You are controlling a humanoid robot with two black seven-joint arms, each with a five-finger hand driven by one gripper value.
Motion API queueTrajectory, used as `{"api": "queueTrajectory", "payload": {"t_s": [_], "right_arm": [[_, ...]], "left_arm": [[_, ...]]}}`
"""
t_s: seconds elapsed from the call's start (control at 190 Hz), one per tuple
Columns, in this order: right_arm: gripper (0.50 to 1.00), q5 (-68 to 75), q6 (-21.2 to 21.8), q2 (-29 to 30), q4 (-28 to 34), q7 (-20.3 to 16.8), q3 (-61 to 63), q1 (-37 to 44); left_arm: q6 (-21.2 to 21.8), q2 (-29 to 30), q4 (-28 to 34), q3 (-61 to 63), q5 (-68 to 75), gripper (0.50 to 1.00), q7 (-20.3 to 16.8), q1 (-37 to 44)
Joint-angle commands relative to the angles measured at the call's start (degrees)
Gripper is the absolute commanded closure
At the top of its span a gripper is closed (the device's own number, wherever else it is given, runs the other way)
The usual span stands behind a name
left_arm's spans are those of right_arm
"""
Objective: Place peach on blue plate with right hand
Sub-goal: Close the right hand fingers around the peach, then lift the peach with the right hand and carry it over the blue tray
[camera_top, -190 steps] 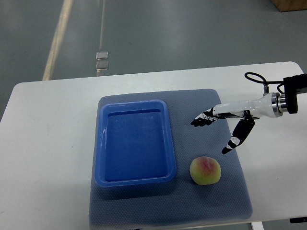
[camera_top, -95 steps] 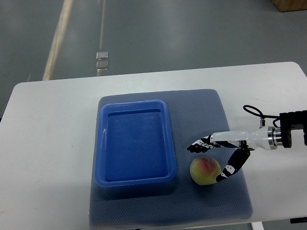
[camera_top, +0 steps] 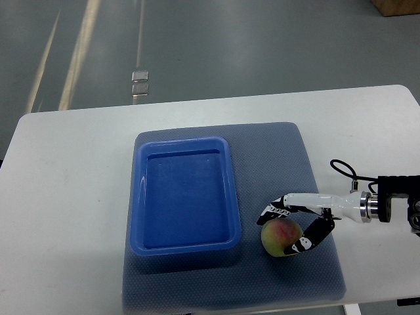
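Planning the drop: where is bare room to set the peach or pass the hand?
The blue plate is bare inside. The mat beyond the right hand is free up to its far edge. It is crowded only at the peach, with fingers closing around it.

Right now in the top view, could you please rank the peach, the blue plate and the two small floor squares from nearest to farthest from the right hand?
1. The peach: the right hand is curled around it, on the mat's near right part.
2. The blue plate: left of the peach, on the same mat.
3. The floor squares: far upper left, beyond the table.
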Motion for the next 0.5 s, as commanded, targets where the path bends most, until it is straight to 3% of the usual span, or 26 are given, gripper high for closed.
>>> {"api": "queueTrajectory", "payload": {"t_s": [0.0,0.189,0.331,0.336,0.409,0.462,0.467,0.493], "right_arm": [[1.000,-2.19,-1.04,0.17,-0.24,0.94,-0.08,-0.44],[1.000,-1.49,-1.48,-0.27,0.11,1.20,0.62,0.71],[1.000,0.97,1.07,-1.94,0.55,0.85,5.02,6.68],[1.000,3.67,1.85,-2.37,0.55,0.50,5.02,10.86],[1.000,8.08,2.30,-1.94,0.03,-0.21,4.67,17.22],[1.000,8.09,2.30,-1.94,0.03,-0.21,4.67,17.23],[1.000,10.26,1.78,-1.33,-0.85,-0.82,4.06,20.97],[1.000,10.72,1.77,-0.80,-1.47,-1.08,3.44,22.41]], "left_arm": [[0.00,0.00,0.08,0.00,0.01,0.500,0.00,0.00],[0.00,0.00,-0.01,0.00,0.01,0.500,0.00,0.00],[0.00,0.00,0.08,0.00,0.01,0.500,0.00,0.00],[0.00,0.00,-0.01,0.09,0.01,0.500,0.00,0.00],[0.00,0.00,-0.01,0.09,0.01,0.500,0.00,0.00],[0.00,0.00,-0.01,0.09,0.01,0.500,0.00,0.00],[0.00,0.00,-0.01,0.09,0.01,0.500,0.00,0.00],[0.00,0.00,-0.01,0.09,0.01,0.500,0.00,0.00]]}}
